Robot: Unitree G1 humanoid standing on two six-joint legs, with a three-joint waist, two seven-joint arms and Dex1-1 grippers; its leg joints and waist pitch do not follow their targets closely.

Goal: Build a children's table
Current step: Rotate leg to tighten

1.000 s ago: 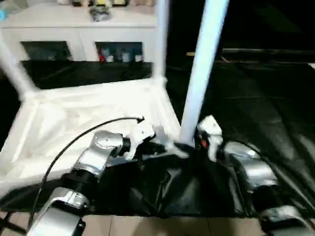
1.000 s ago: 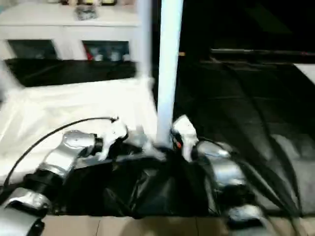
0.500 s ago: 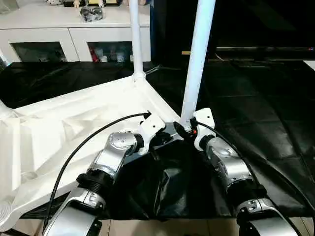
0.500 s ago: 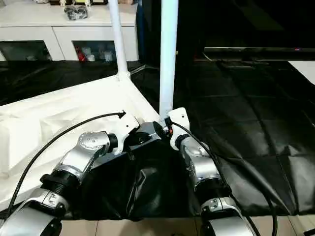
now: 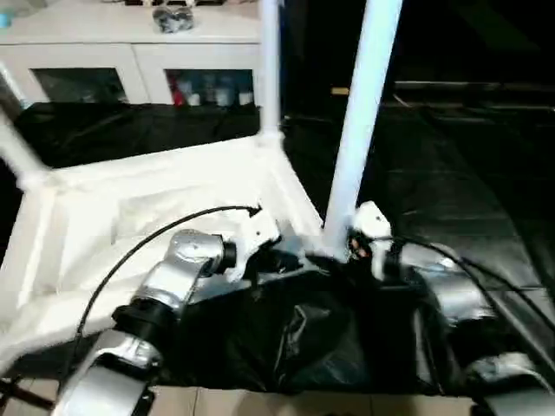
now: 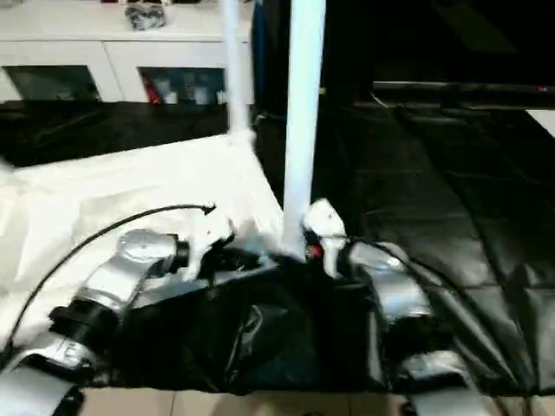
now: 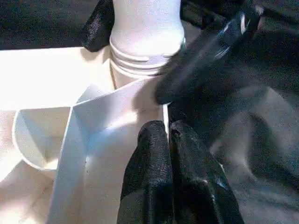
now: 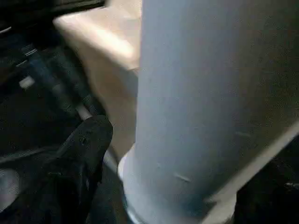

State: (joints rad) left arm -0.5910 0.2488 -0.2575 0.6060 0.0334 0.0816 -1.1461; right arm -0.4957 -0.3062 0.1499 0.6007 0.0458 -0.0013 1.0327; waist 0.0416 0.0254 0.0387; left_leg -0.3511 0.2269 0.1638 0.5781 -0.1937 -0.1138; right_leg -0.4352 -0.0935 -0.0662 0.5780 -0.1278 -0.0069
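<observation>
- A large work table draped in crinkled black sheeting (image 5: 451, 173) fills the scene, and a white cabinet with glass doors (image 5: 130, 61) stands behind it, small items on its top and shelves.
- On the black sheeting lies the white plastic rectangular tabletop (image 5: 130, 208), upside down, its ribbed underside facing up.
- Three long white tapered tube legs rise from its corners: the near leg (image 5: 360, 121) right between the two pincers, a far leg (image 5: 270, 69) beyond them, and a third leg (image 5: 17, 147) at the far corner, well off to the left pincer's outer side.
- The left pincer (image 7: 170, 140) has its two black fingers closed on the tabletop's thin white rim wall, just beside the corner socket.
- In the left wrist view the near leg's ribbed base (image 7: 145, 56) sits in the rounded corner socket directly ahead of the left pincer's tips.
- The right pincer (image 5: 347, 247) is at the foot of the near leg, on the side opposite the left pincer.
- In the right wrist view the near leg fills the space between the right pincer's fingers; one black finger (image 8: 86, 144) stands beside the leg's base, apart from it by a narrow gap, so the jaws stand wide around the leg, not clamping it.
- A black cable (image 5: 147, 243) arcs over the silver left forearm (image 5: 169, 282) to its wrist.
</observation>
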